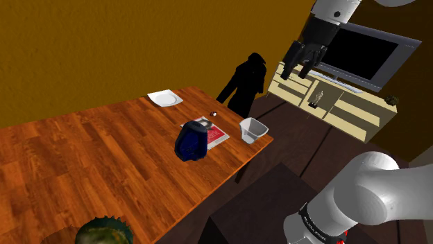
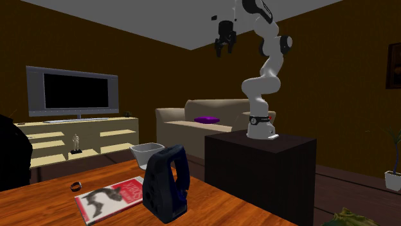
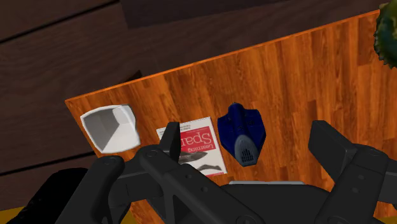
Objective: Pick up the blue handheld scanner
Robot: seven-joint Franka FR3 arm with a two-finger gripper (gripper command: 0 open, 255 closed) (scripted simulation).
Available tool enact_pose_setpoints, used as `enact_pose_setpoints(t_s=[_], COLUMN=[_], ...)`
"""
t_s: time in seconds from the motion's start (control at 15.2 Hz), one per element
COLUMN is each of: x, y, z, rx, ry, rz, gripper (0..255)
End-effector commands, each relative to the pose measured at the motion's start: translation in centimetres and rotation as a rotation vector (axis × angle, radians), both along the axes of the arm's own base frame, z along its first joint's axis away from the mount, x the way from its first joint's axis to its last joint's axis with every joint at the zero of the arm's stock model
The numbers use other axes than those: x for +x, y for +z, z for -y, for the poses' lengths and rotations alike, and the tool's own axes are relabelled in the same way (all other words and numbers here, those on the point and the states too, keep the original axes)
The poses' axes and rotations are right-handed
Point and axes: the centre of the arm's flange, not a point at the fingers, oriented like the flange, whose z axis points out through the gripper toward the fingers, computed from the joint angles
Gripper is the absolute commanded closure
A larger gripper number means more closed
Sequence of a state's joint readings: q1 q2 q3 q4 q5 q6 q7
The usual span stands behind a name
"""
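Blue scanner [image 1: 191, 141] stands untouched on the table [image 1: 83, 159], just left of the magazine [image 1: 216, 134] in the shoulder view, while the gripper [image 1: 300, 68] hangs high above, fingers spread and empty, so approach and grasp remain.

A living room in a home. A flat-screen television [image 2: 72, 91] stands on a low cream cabinet [image 2: 109, 135] against a brown wall. Near it is a beige sofa [image 2: 177, 122] with a purple cushion [image 2: 207, 119]. A wooden table [image 1: 90, 152] holds a magazine [image 2: 109, 196]. The floor [image 1: 305, 138] is dark planks.
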State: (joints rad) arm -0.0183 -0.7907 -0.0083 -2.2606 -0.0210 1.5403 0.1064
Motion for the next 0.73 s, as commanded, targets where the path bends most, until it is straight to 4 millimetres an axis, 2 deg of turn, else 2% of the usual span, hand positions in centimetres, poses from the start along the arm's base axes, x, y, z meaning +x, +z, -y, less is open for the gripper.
enact_pose_setpoints(t_s=[0.0,0.66], x=[0.0,8.0], y=[0.0,-10.6], z=[0.0,-1.9], rx=[0.0,-0.027], ry=[0.0,-0.011], rz=[0.0,-0.018], gripper=[0,0])
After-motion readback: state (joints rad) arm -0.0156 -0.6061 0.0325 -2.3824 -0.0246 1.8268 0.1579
